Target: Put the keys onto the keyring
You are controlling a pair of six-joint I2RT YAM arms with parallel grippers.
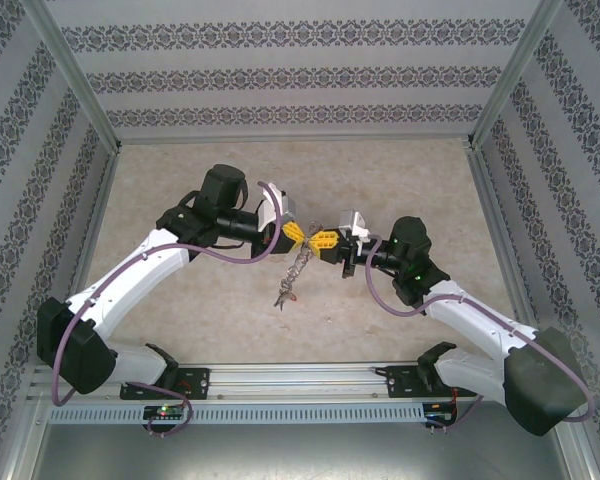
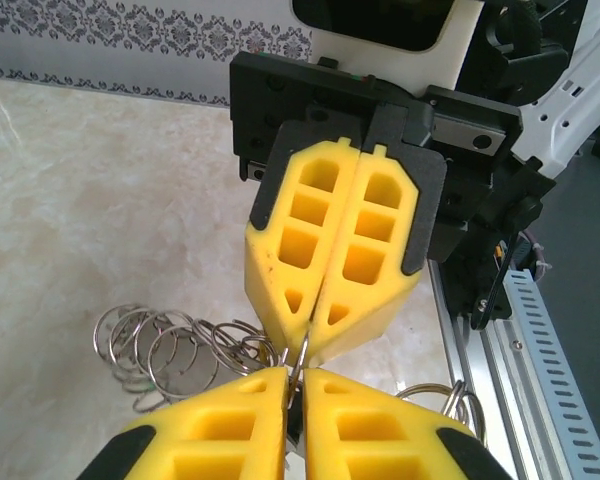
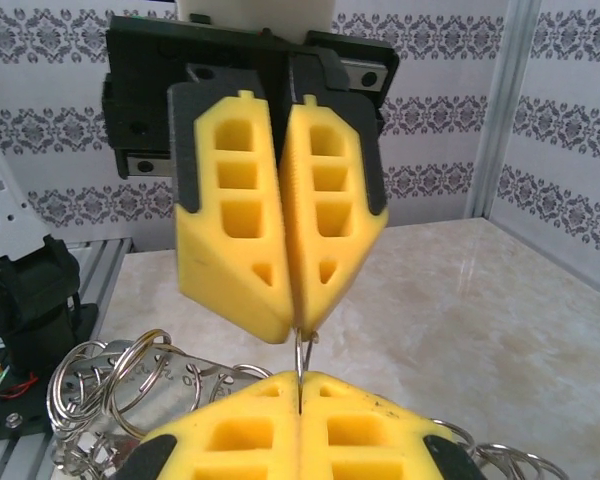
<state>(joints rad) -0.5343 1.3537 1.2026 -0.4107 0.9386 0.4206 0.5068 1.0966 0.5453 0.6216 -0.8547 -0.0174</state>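
Top external: left end effector and right end effector pinch keyring, walls distant.

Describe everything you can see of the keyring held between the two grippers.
The keyring is a loose string of thin, shiny silver rings, metal by the look, linked and overlapping. One thin loop stands upright between the left gripper and the right gripper, which meet tip to tip, jaws shut on that wire. The rest trails down from them over the beige table, with small coloured bits at its free end. Whether that end touches the table is unclear.
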